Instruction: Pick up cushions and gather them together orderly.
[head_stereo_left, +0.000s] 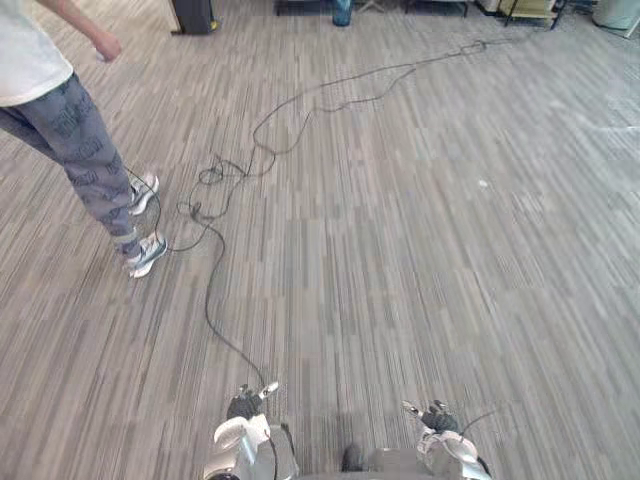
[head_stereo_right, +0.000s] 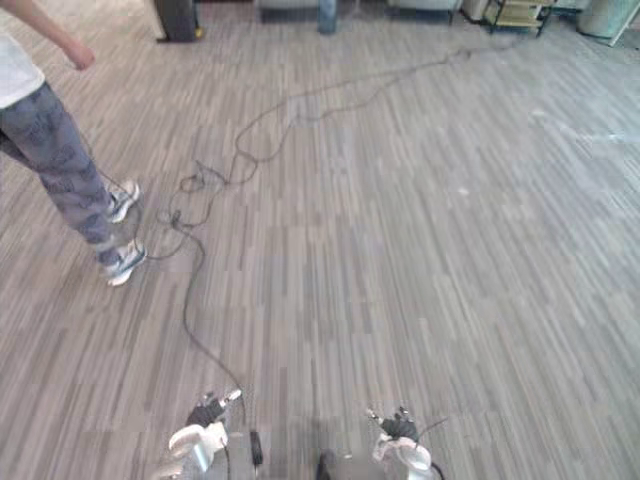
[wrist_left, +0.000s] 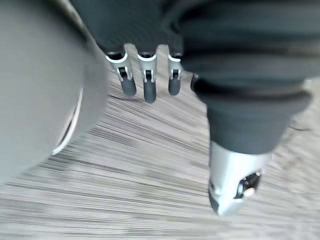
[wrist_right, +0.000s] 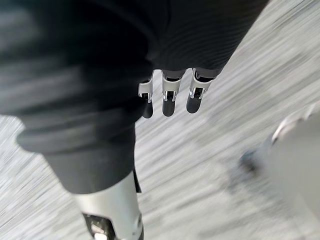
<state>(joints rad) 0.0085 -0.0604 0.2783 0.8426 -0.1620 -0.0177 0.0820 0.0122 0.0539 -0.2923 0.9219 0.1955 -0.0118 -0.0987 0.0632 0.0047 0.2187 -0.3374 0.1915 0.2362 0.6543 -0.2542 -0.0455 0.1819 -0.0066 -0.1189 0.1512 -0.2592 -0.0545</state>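
My left hand (head_stereo_left: 245, 405) hangs low at the bottom edge of the left eye view, over the striped grey floor (head_stereo_left: 400, 250). In its wrist view the fingers (wrist_left: 145, 82) are straight and hold nothing, with bare floor past them. My right hand (head_stereo_left: 437, 418) hangs at the same height a little to the right. Its fingers (wrist_right: 167, 97) are also straight and empty above the floor.
A person (head_stereo_left: 80, 140) in patterned trousers and white shoes stands at the left, one hand (head_stereo_left: 105, 47) out. Far back stand a dark box (head_stereo_left: 193, 15), a blue container (head_stereo_left: 342, 12) and a low shelf (head_stereo_left: 530, 10).
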